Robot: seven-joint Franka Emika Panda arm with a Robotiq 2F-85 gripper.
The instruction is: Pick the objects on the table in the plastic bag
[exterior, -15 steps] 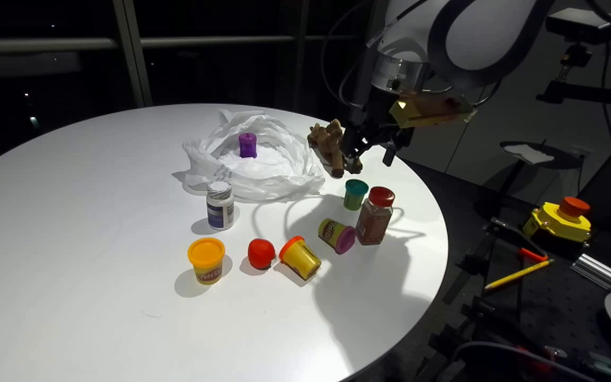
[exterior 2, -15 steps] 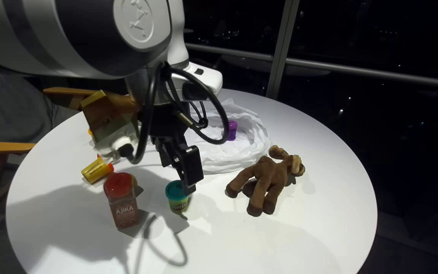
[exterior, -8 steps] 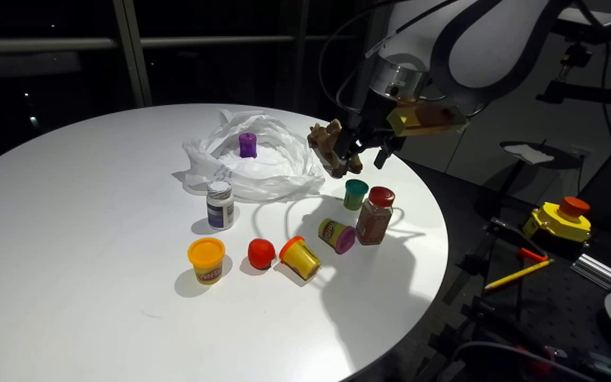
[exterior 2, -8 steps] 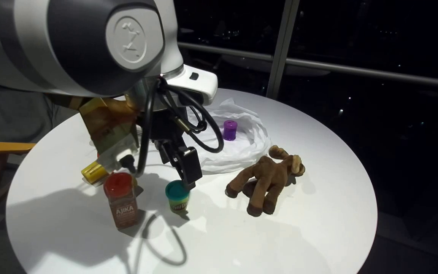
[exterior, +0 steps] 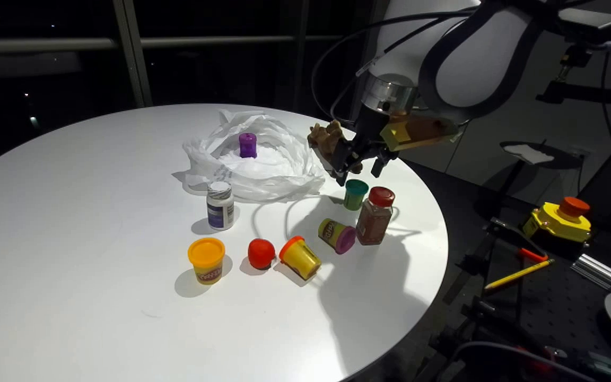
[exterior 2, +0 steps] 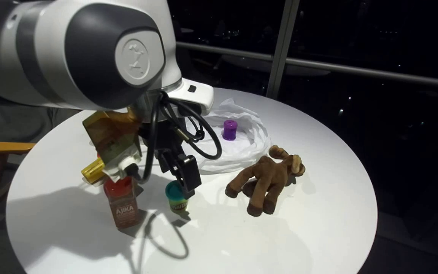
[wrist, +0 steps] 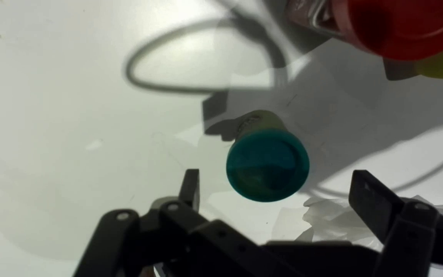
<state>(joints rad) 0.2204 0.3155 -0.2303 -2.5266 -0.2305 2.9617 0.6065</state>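
Wide open, my gripper (wrist: 275, 171) hovers above the teal-lidded tub (wrist: 267, 165), which stands between and beyond the fingertips without being touched. The plastic bag (exterior: 300, 183) lies spread on the white table (exterior: 98, 212) with a purple container (exterior: 247, 145) upright in it. The brown plush figure (exterior 2: 268, 177) lies beside the bag. Elsewhere on the table are a white bottle (exterior: 220, 209), an orange-lidded tub (exterior: 207, 260), a red ball-like toy (exterior: 261, 253), a tipped yellow tub (exterior: 300, 258), a tipped purple-lidded tub (exterior: 336, 235) and a red-lidded jar (exterior: 374, 220).
Tall and upright, the red-lidded jar stands close to the teal-lidded tub, and the purple-lidded tub lies against or near it. The table's round edge (exterior: 441, 212) runs just past them. A wooden chair arm (exterior 2: 4, 146) shows behind the table.
My gripper has come down toward the teal-lidded tub, drifting slightly left in an exterior view. It has stayed open, and the objects on the table have not moved.
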